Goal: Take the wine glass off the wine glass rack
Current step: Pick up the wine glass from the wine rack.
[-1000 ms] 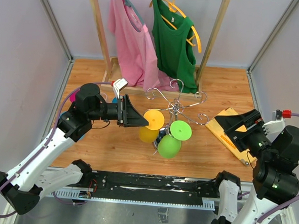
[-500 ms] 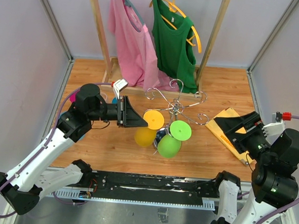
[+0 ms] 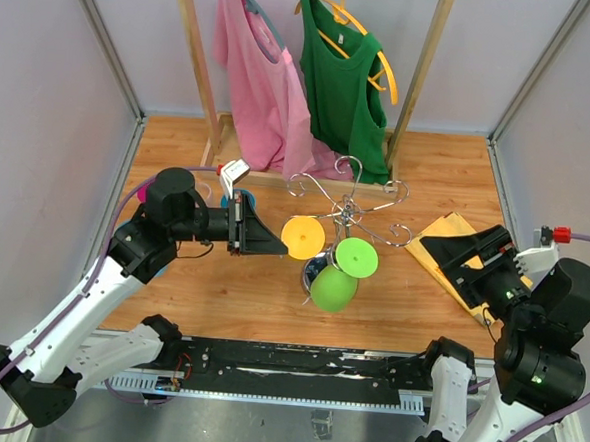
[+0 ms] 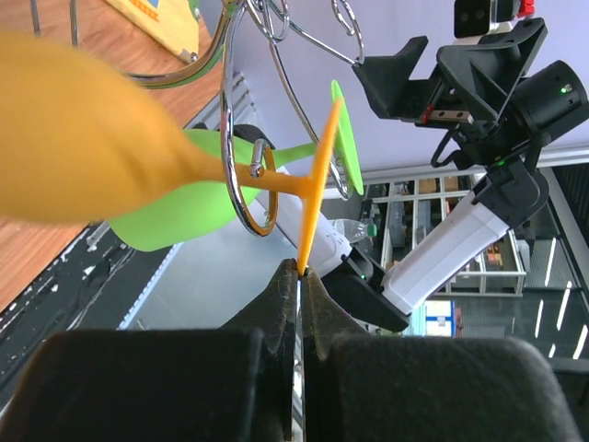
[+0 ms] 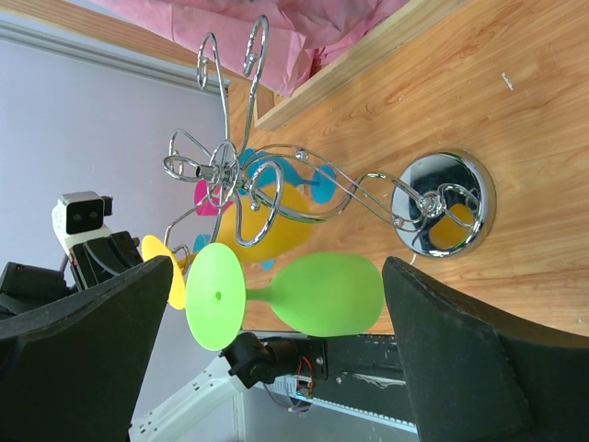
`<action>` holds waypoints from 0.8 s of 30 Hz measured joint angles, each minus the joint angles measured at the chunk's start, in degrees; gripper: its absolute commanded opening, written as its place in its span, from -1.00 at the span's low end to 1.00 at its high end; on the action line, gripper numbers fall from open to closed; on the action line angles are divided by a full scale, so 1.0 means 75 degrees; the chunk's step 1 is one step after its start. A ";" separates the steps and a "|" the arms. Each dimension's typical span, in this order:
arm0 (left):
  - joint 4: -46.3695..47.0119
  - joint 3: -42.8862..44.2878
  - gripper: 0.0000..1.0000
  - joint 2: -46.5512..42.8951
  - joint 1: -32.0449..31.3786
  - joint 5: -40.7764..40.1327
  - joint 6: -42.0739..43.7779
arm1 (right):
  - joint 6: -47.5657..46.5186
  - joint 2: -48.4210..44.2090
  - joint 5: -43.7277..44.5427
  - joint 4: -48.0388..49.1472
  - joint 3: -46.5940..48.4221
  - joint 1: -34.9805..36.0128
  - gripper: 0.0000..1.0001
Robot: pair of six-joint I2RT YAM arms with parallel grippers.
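The left tool (image 4: 300, 276) is clamping the yellow wine glass's (image 4: 83, 147) foot at the wine glass rack (image 3: 349, 202); the right tool (image 3: 465, 263) is hanging with its fingers apart.

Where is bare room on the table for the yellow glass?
Bare wood lies at the front, between the left arm and the green glass, and at the back right, between the green shirt and the yellow packet. Around the wine glass rack and the yellow glass it is crowded.
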 measured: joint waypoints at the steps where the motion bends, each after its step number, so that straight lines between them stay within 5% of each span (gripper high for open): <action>1: -0.0026 0.0003 -0.99 -0.0006 0.0000 -0.0003 0.0000 | -0.0003 -0.0009 -0.0003 -0.0017 -0.0006 0.0003 0.97; 24: -0.0574 0.0781 -0.99 0.0408 0.0154 0.0015 -0.0356 | -0.0108 -0.0032 -0.0009 -0.0146 -0.0047 0.0003 0.97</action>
